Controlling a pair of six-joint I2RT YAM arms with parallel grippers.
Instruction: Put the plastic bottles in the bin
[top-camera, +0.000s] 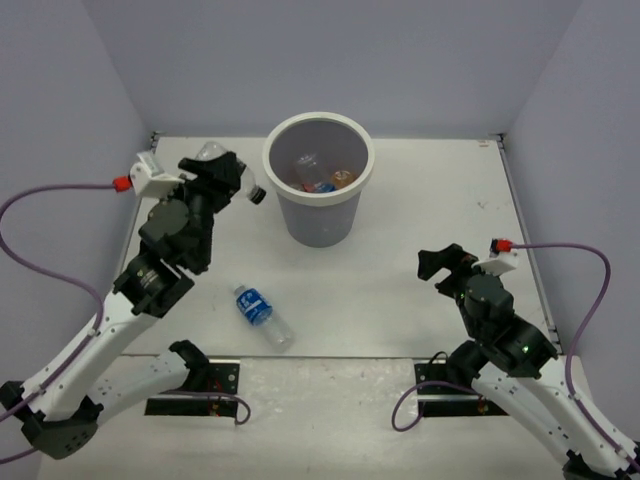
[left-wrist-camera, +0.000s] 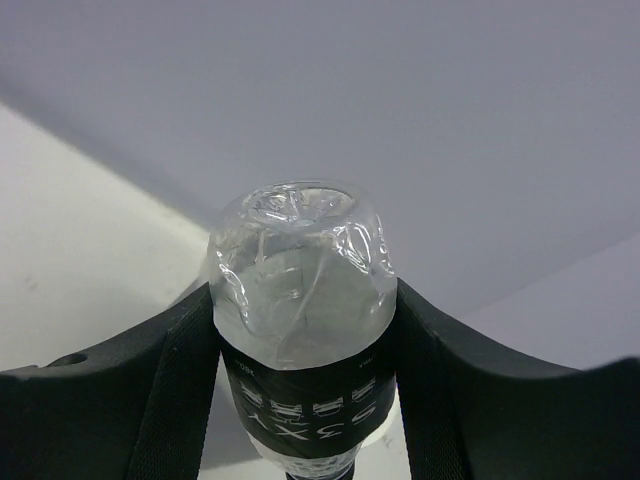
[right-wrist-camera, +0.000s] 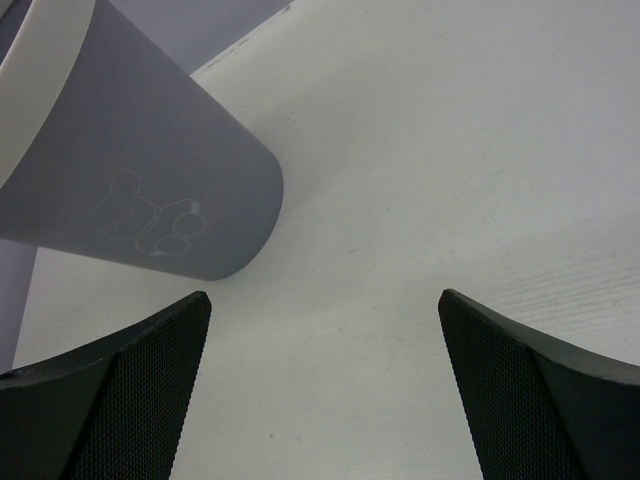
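the left arm (top-camera: 150, 275) stretches from the near left toward the far left, its left gripper (top-camera: 225, 178) with jaws pressed on both sides of a clear bottle (left-wrist-camera: 300, 270). the right arm (top-camera: 500, 320) sits folded at the near right, its right gripper (right-wrist-camera: 325, 390) pointing far-left, jaws wide apart.

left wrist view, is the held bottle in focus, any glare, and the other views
Left wrist: the bottle is sharp, with small white glints on its crumpled base. Right wrist: the bin casts a soft shadow, no glare. Top external: even light.
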